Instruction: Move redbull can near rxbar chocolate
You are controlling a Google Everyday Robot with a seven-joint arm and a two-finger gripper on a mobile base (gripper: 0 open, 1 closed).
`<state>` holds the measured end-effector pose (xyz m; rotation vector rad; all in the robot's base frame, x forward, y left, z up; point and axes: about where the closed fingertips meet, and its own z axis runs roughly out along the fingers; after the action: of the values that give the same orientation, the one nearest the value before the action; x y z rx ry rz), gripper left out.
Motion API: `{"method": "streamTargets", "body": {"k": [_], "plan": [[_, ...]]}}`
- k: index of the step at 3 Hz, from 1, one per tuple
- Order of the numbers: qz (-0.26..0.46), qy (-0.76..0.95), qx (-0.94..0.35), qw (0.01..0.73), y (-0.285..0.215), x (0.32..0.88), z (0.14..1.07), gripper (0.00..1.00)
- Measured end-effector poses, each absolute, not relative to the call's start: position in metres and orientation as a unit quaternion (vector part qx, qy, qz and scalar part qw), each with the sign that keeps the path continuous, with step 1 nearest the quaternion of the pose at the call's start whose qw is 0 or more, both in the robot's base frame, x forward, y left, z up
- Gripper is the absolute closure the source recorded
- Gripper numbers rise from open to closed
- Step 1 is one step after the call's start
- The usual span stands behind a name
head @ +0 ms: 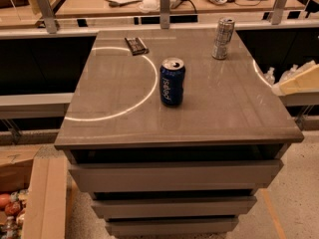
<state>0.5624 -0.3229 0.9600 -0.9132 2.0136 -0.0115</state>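
Redbull can (223, 38) upright at far right of table (214, 108), close to the back edge. Rxbar (136, 45) lies flat at far left-centre, also near the back edge and well apart from the can. Pepsi can (172, 81) stands upright mid-table, nearer the camera than both, and looks to be off the straight line between them. Gripper (299, 81) shows only as a pale wedge at the right edge of the view, off the table's right side and above top level. It is not touching the can. How far open it is, cannot tell. Nothing seen in its hold. Task not begun: can not yet grasped.

Handling, by judgement: slim, tall metal can with a rigid but thin wall, so it would dent under a hard squeeze. Weight depends on whether it is full, which cannot be told. Smooth sides and a glossy top suggest it will slip or tip if nudged high up. Best hold looks to be across the body at mid-height or a little lower, jaws square to the sides. Carry it level and set it down just beside the bar, not on it.
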Motion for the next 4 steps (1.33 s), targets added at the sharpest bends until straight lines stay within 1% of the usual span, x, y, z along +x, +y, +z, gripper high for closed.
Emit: {"method": "streamTargets", "body": {"k": [1,2,4], "plan": [[0.008,0.812,-0.318,0.49,-0.334,0.592,0.956,0.0],[0.038,0.806,-0.284,0.518,-0.334,0.64,0.951,0.0],[0.046,0.807,-0.269,0.524,-0.332,0.648,0.947,0.0]]}}
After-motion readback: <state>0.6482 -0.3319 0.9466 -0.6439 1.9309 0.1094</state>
